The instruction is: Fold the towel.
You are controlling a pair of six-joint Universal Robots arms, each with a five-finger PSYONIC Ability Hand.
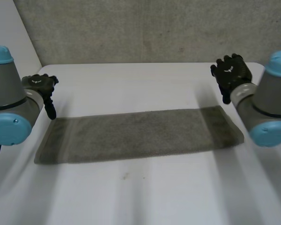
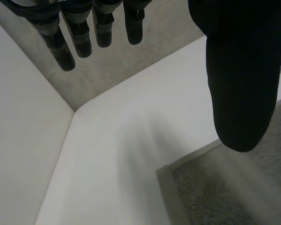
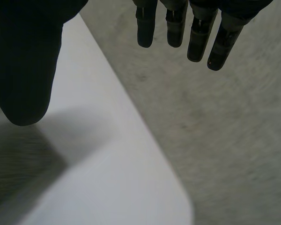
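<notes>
A grey towel lies flat on the white table as a long folded band running left to right. My left hand hovers above the towel's far left corner, open, fingers straight and thumb apart, holding nothing. The towel's corner lies below its thumb. My right hand is raised above the towel's far right corner, also open with fingers spread and empty. A dark edge of the towel lies under its thumb.
A grey wall stands behind the table's far edge. The table's rounded far right corner lies just beyond my right hand. A white side wall rises at the left.
</notes>
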